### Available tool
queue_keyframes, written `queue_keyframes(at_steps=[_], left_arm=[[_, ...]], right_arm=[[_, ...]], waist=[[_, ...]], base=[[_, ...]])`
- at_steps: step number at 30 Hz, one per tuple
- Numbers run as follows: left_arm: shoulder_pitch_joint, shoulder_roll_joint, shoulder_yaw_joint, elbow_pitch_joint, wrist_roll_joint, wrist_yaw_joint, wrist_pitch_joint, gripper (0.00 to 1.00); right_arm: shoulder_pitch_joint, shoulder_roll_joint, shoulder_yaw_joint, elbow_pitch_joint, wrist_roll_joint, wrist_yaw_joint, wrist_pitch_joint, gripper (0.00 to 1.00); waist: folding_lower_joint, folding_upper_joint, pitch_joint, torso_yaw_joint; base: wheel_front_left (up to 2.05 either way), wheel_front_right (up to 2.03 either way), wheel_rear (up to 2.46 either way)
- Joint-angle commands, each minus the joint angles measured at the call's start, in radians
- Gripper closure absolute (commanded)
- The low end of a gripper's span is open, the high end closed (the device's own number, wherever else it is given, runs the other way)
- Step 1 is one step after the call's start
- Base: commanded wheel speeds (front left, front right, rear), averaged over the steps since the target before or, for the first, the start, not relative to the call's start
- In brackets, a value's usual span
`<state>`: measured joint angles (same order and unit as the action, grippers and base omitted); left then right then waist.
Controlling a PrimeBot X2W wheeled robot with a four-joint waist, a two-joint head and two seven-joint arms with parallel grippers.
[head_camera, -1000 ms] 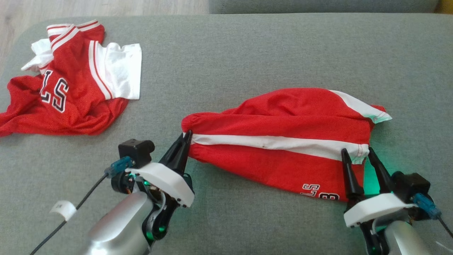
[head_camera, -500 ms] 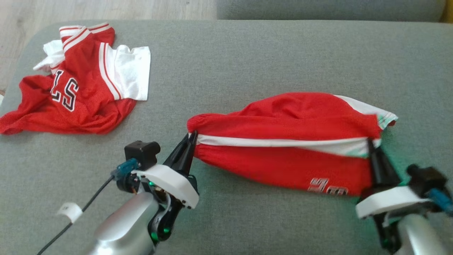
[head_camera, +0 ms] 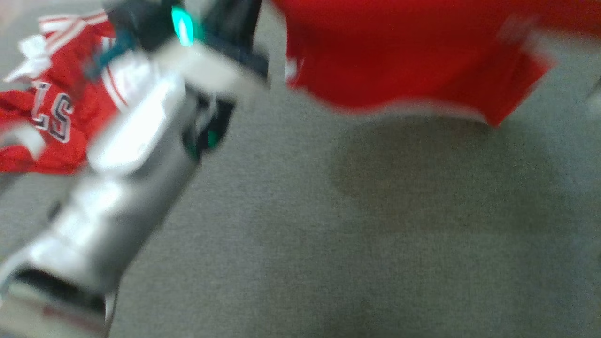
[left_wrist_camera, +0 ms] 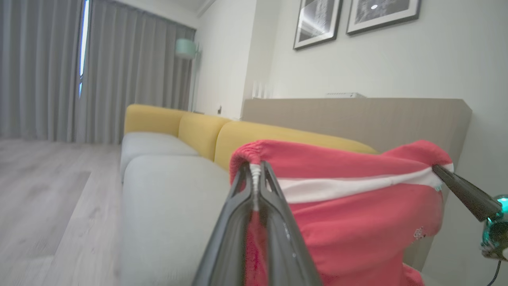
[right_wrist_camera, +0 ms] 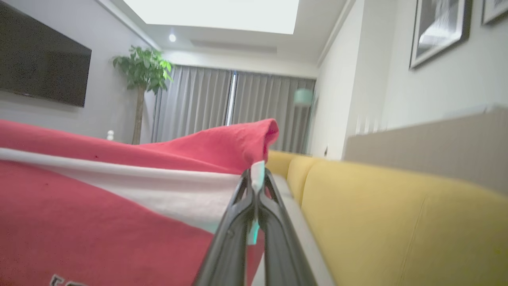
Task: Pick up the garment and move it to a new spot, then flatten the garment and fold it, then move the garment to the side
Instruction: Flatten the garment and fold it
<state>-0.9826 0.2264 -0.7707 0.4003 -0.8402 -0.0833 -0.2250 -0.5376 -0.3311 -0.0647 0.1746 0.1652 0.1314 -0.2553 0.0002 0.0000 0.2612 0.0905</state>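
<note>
A red-and-white jersey (head_camera: pixel 51 108) lies crumpled at the left on the grey sofa (head_camera: pixel 375 234). The left fingers (left_wrist_camera: pixel 234 222) pinch the gathered edge of the red shorts (head_camera: pixel 399 61), which hang lifted above the cushion. The right fingers (right_wrist_camera: pixel 234 234) clamp their white-striped far end.

Grey curtains (left_wrist_camera: pixel 39 67), pale wood floor (left_wrist_camera: pixel 43 190), yellow-backed grey sofa (left_wrist_camera: pixel 166 206), framed pictures (left_wrist_camera: pixel 381 14), wall TV (right_wrist_camera: pixel 39 75), plant (right_wrist_camera: pixel 141 67).

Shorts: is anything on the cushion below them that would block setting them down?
Nothing visible. The shorts hang from the left tool and right tool over bare grey cushion; the jersey lies well to the left.
</note>
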Motion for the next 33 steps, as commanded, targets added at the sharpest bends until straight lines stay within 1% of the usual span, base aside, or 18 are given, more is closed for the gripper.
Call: queue_keyframes(at_steps=[1, 3, 6, 8, 10, 12, 16, 20, 21, 24, 27, 30, 33], left_arm=[[-0.116, 0.009, 0.059, -0.003, 0.028, -0.010, -0.018, 1.00], [-0.206, -0.010, 0.082, 0.021, 0.063, -0.018, -0.029, 1.00], [-0.286, -0.044, 0.124, 0.037, 0.105, -0.029, -0.036, 1.00], [-0.282, -0.067, 0.151, 0.029, 0.131, -0.036, -0.036, 1.00], [-0.229, -0.083, 0.150, 0.021, 0.154, -0.042, -0.036, 1.00], [-0.149, -0.092, 0.128, 0.014, 0.171, -0.045, -0.036, 1.00], [0.062, -0.094, 0.078, -0.027, 0.178, -0.047, -0.037, 1.00], [0.282, -0.082, 0.028, -0.087, 0.142, -0.047, -0.037, 1.00], [0.282, -0.082, 0.028, -0.087, 0.142, -0.047, -0.037, 1.00], [0.407, -0.048, -0.025, -0.132, 0.117, -0.047, -0.037, 1.00], [0.509, -0.012, -0.049, -0.167, 0.114, -0.047, -0.037, 1.00], [0.589, 0.014, -0.046, -0.208, 0.122, -0.047, -0.037, 1.00], [0.634, 0.023, 0.000, -0.253, 0.129, -0.047, -0.037, 1.00]], right_arm=[[-0.092, -0.050, 0.006, -0.032, -0.001, -0.001, -0.003, 1.00], [-0.185, -0.080, -0.005, -0.029, -0.002, -0.001, -0.002, 1.00], [-0.272, -0.111, -0.020, -0.026, -0.016, -0.001, -0.003, 1.00], [-0.282, -0.115, -0.025, -0.018, -0.020, -0.001, -0.003, 1.00], [-0.250, -0.108, -0.023, -0.006, -0.016, -0.001, -0.004, 1.00], [-0.190, -0.093, -0.022, 0.005, -0.007, -0.001, -0.004, 1.00], [-0.030, -0.036, -0.048, 0.015, 0.006, -0.001, -0.005, 1.00], [0.152, 0.022, -0.072, -0.008, -0.006, -0.001, -0.005, 1.00], [0.152, 0.022, -0.072, -0.008, -0.006, -0.001, -0.005, 1.00], [0.293, 0.059, -0.091, -0.063, -0.003, -0.001, -0.005, 1.00], [0.415, 0.109, -0.131, -0.140, -0.009, -0.001, 0.006, 1.00], [0.505, 0.154, -0.163, -0.214, -0.014, -0.001, 0.019, 1.00], [0.549, 0.168, -0.172, -0.259, -0.005, -0.001, 0.026, 1.00]], waist=[[-0.0002, 0.0000, 0.063, -0.034], [-0.0002, 0.0000, 0.090, -0.044], [-0.0002, 0.0000, 0.122, -0.050], [-0.0002, 0.0000, 0.131, -0.051], [-0.0002, 0.0000, 0.136, -0.050], [-0.0002, 0.0000, 0.139, -0.048], [-0.0002, 0.0000, 0.131, -0.049], [-0.0002, 0.0000, 0.101, -0.051], [-0.0002, 0.0000, 0.101, -0.051], [-0.0002, 0.0000, 0.078, -0.052], [-0.0002, 0.0000, 0.057, -0.054], [-0.0002, 0.0000, 0.039, -0.055], [-0.0002, 0.0000, 0.029, -0.057]], base=[[0.00, 0.00, 0.00], [0.00, 0.00, 0.00], [0.00, 0.00, 0.00], [0.00, 0.00, 0.00], [0.00, 0.00, 0.00], [0.00, 0.00, 0.00], [0.00, 0.00, 0.00], [0.00, 0.00, 0.00], [0.00, 0.00, 0.00], [0.00, 0.00, 0.00], [0.00, 0.00, 0.00], [0.00, 0.00, 0.00], [0.00, 0.00, 0.00]])
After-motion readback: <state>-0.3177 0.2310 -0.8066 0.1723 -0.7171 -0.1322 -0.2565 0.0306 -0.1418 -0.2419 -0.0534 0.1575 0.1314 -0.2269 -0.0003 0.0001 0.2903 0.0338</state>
